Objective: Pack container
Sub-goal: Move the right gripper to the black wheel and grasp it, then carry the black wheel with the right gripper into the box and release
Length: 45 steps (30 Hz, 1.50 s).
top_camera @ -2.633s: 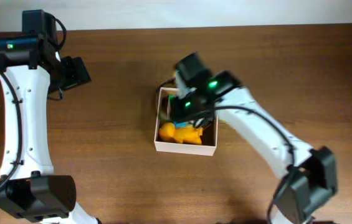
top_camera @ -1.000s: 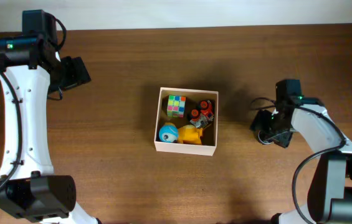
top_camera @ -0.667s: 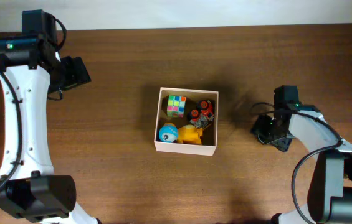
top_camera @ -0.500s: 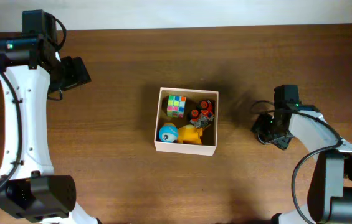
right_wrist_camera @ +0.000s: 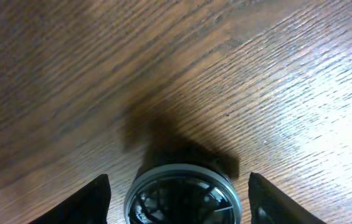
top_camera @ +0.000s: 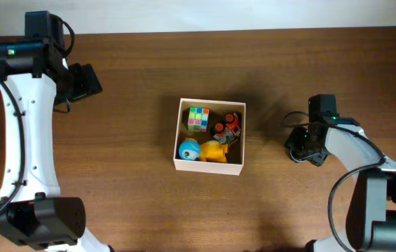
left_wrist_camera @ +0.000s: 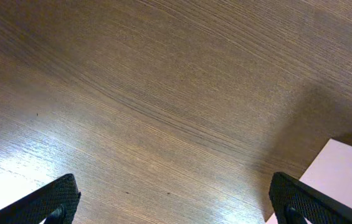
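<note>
grey-rimmed round object [right_wrist_camera: 182,171] cut off at frame edge | container [top_camera: 209,166] square, no long axis, mouth up | right gripper [right_wrist_camera: 179,193] wide, astride object | left gripper [left_wrist_camera: 172,193] wide, empty

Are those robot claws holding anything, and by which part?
Nothing is held. The left gripper is open over the table; the right gripper is open, straddling a round grey-rimmed object without touching it.

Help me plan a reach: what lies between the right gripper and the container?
Nothing but bare table: the overhead view shows only wood between the right gripper and the container.
</note>
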Each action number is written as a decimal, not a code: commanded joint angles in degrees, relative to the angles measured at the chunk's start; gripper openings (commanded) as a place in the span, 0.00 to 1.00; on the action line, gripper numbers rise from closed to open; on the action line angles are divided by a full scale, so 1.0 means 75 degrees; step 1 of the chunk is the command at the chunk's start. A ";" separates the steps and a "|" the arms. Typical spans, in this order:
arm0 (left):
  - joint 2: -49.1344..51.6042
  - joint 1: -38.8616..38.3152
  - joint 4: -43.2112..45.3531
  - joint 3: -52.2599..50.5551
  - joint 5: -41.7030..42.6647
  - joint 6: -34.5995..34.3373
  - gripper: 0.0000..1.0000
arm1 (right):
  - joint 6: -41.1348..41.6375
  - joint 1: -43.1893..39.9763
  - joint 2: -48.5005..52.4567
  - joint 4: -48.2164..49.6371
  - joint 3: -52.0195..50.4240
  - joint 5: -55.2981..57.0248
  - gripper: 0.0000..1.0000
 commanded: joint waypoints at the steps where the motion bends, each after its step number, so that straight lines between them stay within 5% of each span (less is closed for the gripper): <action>1: -0.0221 0.0012 -0.0006 0.0149 -0.0058 0.0093 0.99 | 0.0041 -0.0052 0.0423 0.0032 -0.0061 0.0160 0.65; 14: -0.0221 0.0012 -0.0006 0.0149 -0.0058 0.0093 0.99 | 0.0026 -0.0047 0.0364 0.0265 -0.0026 -0.0050 0.59; 18: -0.0221 0.0012 -0.0006 0.0149 -0.0058 0.0093 0.99 | -0.0137 -0.0026 -0.0114 0.0023 0.0157 -0.0303 0.50; 26: -0.0221 0.0012 -0.0006 0.0149 -0.0058 0.0093 0.99 | -0.0137 0.0012 -0.1253 -0.0405 0.0361 -0.0428 0.47; 32: -0.0221 0.0012 -0.0006 0.0149 -0.0058 0.0093 0.99 | -0.0399 0.0117 -0.2454 -0.0560 0.0734 -0.1833 0.43; 39: -0.0221 0.0012 -0.0006 0.0149 -0.0058 0.0093 0.99 | -0.0603 0.1582 -0.3695 -0.0251 0.1035 -0.2259 0.43; 45: -0.0221 0.0012 -0.0009 0.0149 -0.0058 0.0093 0.99 | -0.1367 0.3389 -0.3366 0.0440 0.1035 -0.0685 0.43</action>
